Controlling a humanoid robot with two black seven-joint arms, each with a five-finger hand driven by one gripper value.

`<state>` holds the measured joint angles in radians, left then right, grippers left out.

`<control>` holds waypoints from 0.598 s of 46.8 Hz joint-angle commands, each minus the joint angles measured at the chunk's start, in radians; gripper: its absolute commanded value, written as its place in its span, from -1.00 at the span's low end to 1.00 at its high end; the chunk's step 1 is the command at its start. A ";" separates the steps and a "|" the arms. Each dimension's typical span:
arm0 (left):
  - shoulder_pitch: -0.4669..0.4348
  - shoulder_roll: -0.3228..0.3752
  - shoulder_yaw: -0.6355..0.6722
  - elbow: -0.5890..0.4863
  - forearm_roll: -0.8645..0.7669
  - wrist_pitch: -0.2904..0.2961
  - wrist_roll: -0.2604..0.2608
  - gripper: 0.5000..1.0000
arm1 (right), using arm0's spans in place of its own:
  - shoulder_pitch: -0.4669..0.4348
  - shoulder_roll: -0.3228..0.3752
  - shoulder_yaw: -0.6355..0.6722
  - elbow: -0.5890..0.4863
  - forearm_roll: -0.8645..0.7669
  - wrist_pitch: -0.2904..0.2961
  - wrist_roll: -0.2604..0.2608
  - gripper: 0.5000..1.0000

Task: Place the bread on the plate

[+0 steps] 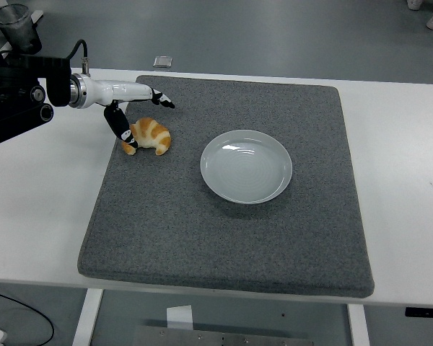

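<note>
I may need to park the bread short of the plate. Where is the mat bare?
Bare: the mat near strip below the plate, and the stretch right of the plate. The plate is empty. Crowded: the far-left corner, where the left hand straddles the bread.

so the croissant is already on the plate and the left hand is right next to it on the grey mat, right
Not quite. The head view shows the croissant lying on the grey mat, left of the empty plate, not on it. The left hand is indeed right beside the croissant.

The left arm [29,101] reaches in low from the left, its hand [126,108] spread, thumb pointing down.
</note>
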<state>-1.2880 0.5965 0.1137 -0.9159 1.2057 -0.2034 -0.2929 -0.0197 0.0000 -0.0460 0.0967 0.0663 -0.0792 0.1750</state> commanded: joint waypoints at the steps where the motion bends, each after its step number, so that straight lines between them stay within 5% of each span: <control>1: 0.002 -0.007 0.000 0.011 0.000 0.001 0.000 1.00 | 0.001 0.000 0.000 0.000 0.000 -0.001 0.000 0.73; 28: 0.038 -0.053 0.000 0.063 0.000 0.027 0.001 0.96 | 0.000 0.000 0.000 0.000 0.000 0.001 0.000 0.73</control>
<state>-1.2528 0.5458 0.1136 -0.8590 1.2057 -0.1810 -0.2913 -0.0200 0.0000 -0.0460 0.0966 0.0664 -0.0790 0.1748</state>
